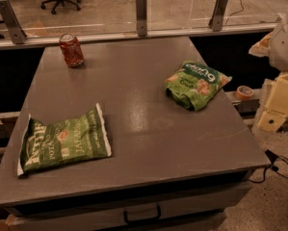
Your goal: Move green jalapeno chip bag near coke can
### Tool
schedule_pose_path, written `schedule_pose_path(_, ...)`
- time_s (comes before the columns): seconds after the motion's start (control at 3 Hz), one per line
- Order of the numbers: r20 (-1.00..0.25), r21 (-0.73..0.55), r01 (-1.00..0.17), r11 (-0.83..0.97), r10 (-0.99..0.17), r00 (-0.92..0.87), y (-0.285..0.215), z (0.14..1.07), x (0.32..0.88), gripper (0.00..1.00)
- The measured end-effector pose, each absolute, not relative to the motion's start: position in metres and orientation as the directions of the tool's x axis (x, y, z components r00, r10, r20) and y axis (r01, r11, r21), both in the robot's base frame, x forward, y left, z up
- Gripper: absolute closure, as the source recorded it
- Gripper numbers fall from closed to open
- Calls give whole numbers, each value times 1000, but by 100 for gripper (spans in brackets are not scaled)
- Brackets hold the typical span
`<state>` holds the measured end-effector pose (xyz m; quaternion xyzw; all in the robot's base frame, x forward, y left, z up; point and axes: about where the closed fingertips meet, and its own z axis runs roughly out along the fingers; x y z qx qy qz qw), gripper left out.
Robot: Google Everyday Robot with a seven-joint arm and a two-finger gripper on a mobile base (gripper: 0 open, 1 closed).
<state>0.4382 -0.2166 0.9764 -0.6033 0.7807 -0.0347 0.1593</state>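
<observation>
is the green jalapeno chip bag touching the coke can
Apart. The camera view shows the green jalapeno chip bag front left, the coke can at the back, bare table between them. The gripper is beyond its right side.

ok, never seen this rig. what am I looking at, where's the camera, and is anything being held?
There is one picture, from a camera looking down on a grey table top; where it is mounted is not on record. The machine is a wheeled robot with one arm. The cream-coloured parts at the right edge, off the table, are its arm and pincer, which touches nothing on the table. On the table are a large flat dark-green jalapeno chip bag at front left, a small red metal coke can at back left, and a puffier bright-green bag on the right. All three lie apart.
</observation>
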Motion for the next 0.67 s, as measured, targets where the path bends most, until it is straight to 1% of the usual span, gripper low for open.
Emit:
schedule_pose_path(0.33, -207, -247, -931, 270, -953, -221, -216, 976, 438, 0)
schedule_pose_path(0.67, -267, -230, -956, 185, -956, -120, -175, 966, 448, 0)
